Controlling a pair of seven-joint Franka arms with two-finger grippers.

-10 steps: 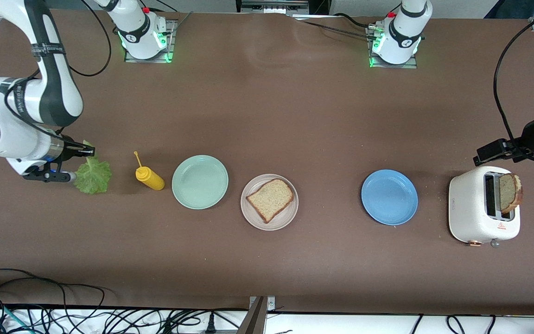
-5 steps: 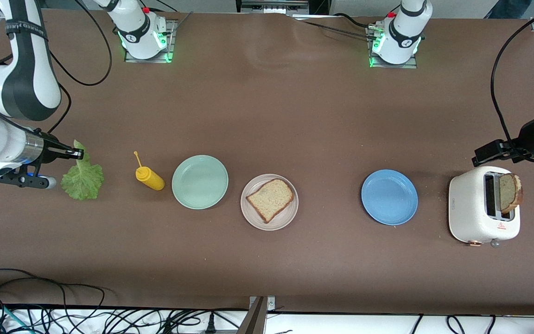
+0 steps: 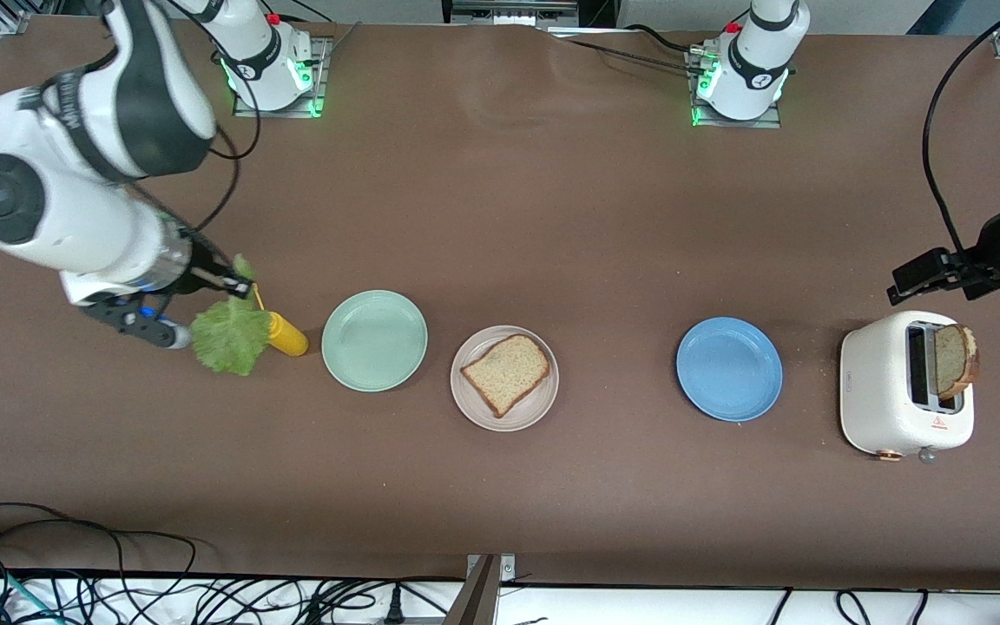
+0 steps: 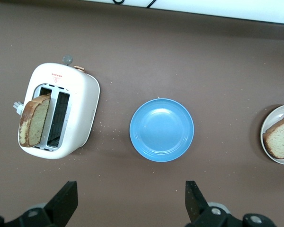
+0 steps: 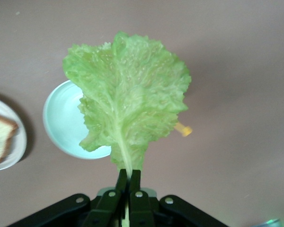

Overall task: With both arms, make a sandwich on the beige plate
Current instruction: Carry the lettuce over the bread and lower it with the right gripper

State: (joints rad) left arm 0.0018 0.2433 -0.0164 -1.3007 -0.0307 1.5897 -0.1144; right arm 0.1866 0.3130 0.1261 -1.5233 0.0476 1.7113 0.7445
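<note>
The beige plate [image 3: 528,415] sits mid-table with one brown bread slice [image 3: 507,371] on it. My right gripper [image 3: 240,286] is shut on the stem of a ruffled green lettuce leaf [image 3: 224,341], which hangs in the air over the yellow mustard bottle. In the right wrist view the lettuce leaf [image 5: 128,109] spreads out from the shut right gripper [image 5: 128,177]. A second bread slice [image 3: 954,360] stands in a slot of the white toaster [image 3: 891,399]. My left gripper [image 3: 904,288] hovers open and empty by the toaster; the left gripper [image 4: 130,191] holds nothing in its wrist view.
The yellow mustard bottle [image 3: 285,337] lies beside a mint-green plate [image 3: 374,340], toward the right arm's end. A blue plate [image 3: 729,369] sits between the beige plate and the toaster. Cables run along the table edge nearest the front camera.
The right arm has lifted the lettuce off the table and swung it toward the mustard bottle and the plates. The left gripper has barely shifted.
</note>
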